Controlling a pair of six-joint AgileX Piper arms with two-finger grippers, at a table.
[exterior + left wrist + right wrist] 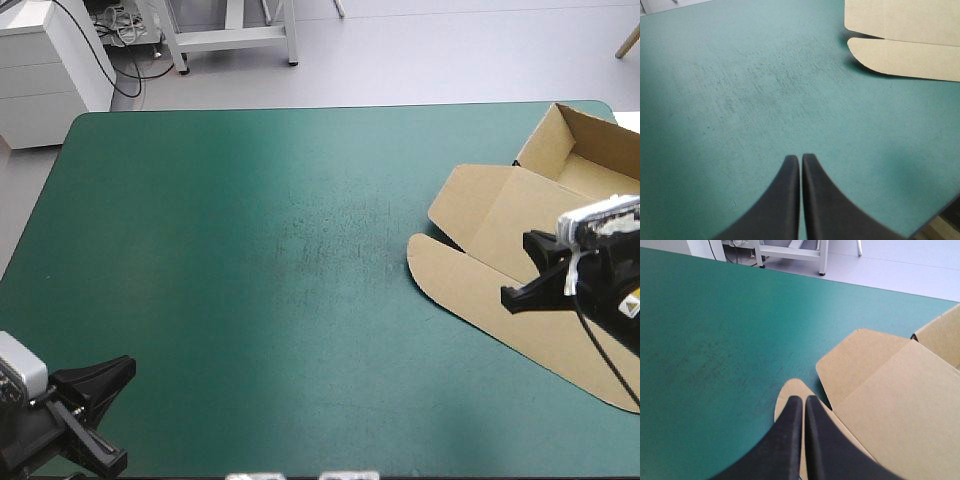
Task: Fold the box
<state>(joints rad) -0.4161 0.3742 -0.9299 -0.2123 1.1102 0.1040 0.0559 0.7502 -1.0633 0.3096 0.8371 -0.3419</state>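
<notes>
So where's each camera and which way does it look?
High view: above and behind the robot, looking down at the teal-green table and box; both arms show.
Left wrist view: over the left end effector, shut, facing the box across the table.
Right wrist view: over the right end effector, shut, tips over the box.
All three share the box.

One box [500,230], one table [250,250], two hands, left hand [800,159], right hand [800,399]

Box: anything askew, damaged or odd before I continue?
No damage shows. The box lies skewed on the table, far right, one end's walls raised, the rest flat. The right gripper is shut over it.
</notes>
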